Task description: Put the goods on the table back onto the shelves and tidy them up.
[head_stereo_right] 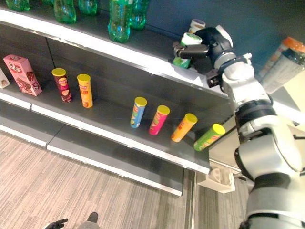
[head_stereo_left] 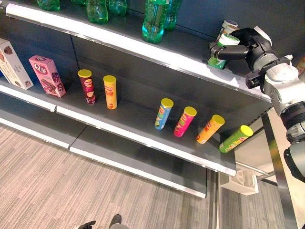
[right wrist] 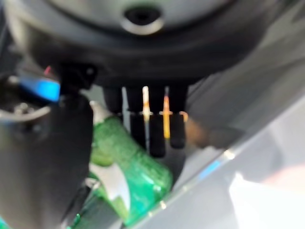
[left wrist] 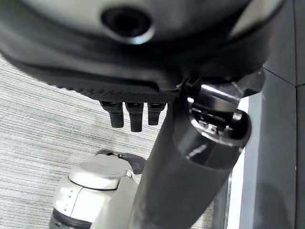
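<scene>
Dark shelves point(head_stereo_left: 143, 119) with pale front edges are seen over a grey striped floor point(head_stereo_left: 43, 181). On the top shelf point(head_stereo_left: 143, 45) green bottles point(head_stereo_left: 155, 21) stand in a row. At its right end the right hand point(head_stereo_left: 243, 45) is held at a green can with a white lid point(head_stereo_left: 220, 50); the fingers and the thumb appear curled round it, so the can is judged to be gripped. Just behind it a second can point(head_stereo_left: 229, 25) stands. The can looks upright, with its base near or on the shelf; contact cannot be told.

On the middle shelf two pink-and-white boxes point(head_stereo_left: 45, 75) and a row of tall tubes with yellow lids point(head_stereo_left: 164, 113) are standing.

The step in hand is judged to be the placing of the can. It should be kept upright and lowered until its base rests flat, well back from the edge. Only then should the fingers be released, and the hand drawn away straight, so that the neighbouring can is not pushed.

The left hand point(left wrist: 133, 114) is seen hanging over the floor with its fingers open and nothing in it.
</scene>
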You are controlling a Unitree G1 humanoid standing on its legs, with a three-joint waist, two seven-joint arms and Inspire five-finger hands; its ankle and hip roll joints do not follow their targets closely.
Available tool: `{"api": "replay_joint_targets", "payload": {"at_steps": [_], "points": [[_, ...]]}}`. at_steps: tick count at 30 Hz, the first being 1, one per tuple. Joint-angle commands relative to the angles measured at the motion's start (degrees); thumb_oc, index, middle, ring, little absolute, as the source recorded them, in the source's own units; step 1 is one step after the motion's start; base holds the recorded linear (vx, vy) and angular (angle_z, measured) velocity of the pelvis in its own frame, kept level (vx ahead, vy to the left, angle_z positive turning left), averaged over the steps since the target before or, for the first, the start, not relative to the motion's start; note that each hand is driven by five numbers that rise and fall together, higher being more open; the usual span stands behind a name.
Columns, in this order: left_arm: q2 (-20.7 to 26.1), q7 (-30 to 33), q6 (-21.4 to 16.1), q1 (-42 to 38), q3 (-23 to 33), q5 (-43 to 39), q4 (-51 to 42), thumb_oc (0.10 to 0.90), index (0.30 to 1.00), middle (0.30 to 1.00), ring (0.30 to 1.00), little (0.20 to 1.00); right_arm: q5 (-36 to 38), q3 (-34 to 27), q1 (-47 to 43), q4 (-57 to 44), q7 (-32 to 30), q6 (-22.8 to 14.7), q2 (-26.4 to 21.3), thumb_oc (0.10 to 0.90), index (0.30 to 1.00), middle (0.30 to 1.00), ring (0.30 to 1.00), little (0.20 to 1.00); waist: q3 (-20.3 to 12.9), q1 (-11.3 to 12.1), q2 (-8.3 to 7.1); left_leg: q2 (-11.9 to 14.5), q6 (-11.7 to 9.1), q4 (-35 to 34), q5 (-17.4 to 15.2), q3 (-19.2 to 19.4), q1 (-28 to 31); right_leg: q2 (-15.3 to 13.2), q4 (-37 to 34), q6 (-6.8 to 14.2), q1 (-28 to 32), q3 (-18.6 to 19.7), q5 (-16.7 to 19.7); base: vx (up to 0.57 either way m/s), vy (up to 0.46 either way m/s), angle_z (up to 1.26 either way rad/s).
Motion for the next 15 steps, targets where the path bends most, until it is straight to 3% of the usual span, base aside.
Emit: {"api": "replay_joint_targets", "payload": {"at_steps": [1,15], "points": [[3.37,-0.29,-2.02,-0.72,-3.16,-0.07,-0.65,0.8,0.9,0.9,0.9,0.9,-1.04,3.31,-12.82,2.92,-1.83,-2.55,-2.27,0.4,0.3,0.3,0.3,0.3,-2.67,0.18,-0.78,1.1,0.46,0.17,-6.13,5.36,2.0,-2.8,3.88,2.37,-3.43,3.66,0.45,0.0,0.0,0.0],[3.61,-0.5,-1.98,-0.5,-3.58,0.85,-1.03,0.8,0.9,0.9,0.9,0.9,-2.33,3.69,-12.38,2.31,-1.53,-2.6,-2.83,0.4,0.3,0.3,0.3,0.3,-2.75,-0.5,-0.7,1.1,0.37,0.17,-6.46,5.45,2.33,-2.57,3.47,2.3,-3.1,3.65,0.47,0.0,0.0,0.0]]}}
